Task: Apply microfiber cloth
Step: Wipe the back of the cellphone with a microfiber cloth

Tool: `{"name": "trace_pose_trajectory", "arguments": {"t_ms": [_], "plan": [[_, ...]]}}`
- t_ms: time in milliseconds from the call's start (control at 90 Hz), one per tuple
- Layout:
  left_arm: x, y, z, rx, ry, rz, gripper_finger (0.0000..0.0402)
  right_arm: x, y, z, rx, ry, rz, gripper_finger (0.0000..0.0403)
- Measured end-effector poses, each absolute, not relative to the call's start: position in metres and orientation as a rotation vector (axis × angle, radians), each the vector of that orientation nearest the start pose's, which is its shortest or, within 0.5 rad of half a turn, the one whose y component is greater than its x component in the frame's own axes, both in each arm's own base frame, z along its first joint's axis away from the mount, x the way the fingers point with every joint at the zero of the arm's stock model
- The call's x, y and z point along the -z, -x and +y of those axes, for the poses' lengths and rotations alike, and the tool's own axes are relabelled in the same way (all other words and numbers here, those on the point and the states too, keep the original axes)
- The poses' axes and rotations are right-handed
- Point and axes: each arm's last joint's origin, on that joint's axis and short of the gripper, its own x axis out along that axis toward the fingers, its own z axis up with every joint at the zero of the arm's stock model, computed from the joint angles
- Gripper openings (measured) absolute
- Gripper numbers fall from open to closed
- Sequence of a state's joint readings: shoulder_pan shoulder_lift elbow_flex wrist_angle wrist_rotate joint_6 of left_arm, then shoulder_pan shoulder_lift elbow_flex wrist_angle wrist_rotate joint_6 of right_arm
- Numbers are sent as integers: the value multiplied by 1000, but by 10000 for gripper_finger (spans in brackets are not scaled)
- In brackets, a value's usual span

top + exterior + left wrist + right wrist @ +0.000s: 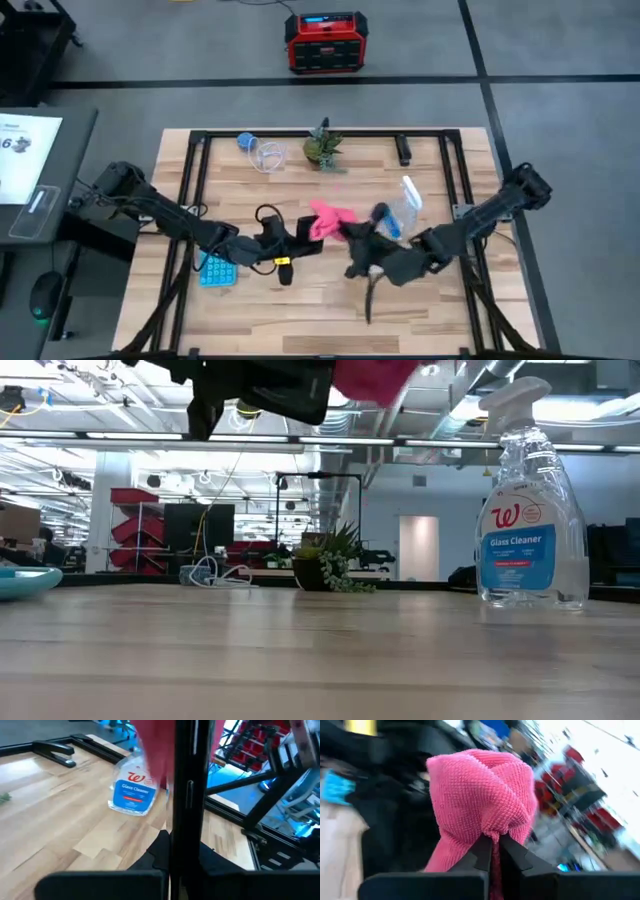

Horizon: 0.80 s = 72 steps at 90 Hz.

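Wooden table (pixel 330 300) is seen from above with both arms meeting near its centre. From that height the left gripper (pixel 300 236) is observed holding a thin black slab on edge, probably the phone (pixel 189 795), a detail confirmed only by the left wrist view. The glass cleaner bottle (pixel 528 510) stands upright nearby. The microfiber cloth (pixel 482 805) is raised off the table, pinched between the closed fingers of the right gripper (pixel 492 847).

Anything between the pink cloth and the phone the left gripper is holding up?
Nothing visible. The right gripper pinches the microfiber cloth beside the black phone held on edge by the left gripper. The glass cleaner bottle stands behind.
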<state>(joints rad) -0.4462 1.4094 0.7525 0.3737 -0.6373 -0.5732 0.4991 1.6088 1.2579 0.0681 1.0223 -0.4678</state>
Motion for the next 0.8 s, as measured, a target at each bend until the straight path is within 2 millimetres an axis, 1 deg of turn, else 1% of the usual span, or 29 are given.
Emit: {"name": "trace_pose_trajectory", "arguments": {"t_ms": [67, 178, 256, 344, 411, 467, 600, 644, 711, 800], "plan": [[-237, -274, -112, -253, 423, 179, 4, -306, -343, 146, 449, 699, 331, 0], [-236, -273, -114, -253, 421, 184, 4, -288, -359, 137, 413, 732, 373, 0], [-235, -272, -114, -265, 415, 190, 4, -278, -364, 133, 352, 727, 413, 0], [-235, -272, -115, -254, 414, 193, 4, -271, -365, 130, 241, 705, 448, 0], [-235, -272, -115, -245, 412, 194, 4, -271, -364, 129, 227, 698, 456, 0], [-235, -272, -115, -251, 415, 186, 4, -274, -363, 128, 256, 708, 455, 0], [-238, -273, -114, -258, 426, 166, 4, -288, -361, 125, 456, 721, 398, 0], [-238, -273, -115, -255, 429, 167, 4, -293, -361, 125, 489, 709, 370, 0], [-238, -273, -115, -251, 430, 169, 4, -295, -361, 124, 469, 701, 353, 0], [-236, -272, -116, -231, 419, 193, 4, -288, -365, 127, 328, 700, 360, 0]]}}
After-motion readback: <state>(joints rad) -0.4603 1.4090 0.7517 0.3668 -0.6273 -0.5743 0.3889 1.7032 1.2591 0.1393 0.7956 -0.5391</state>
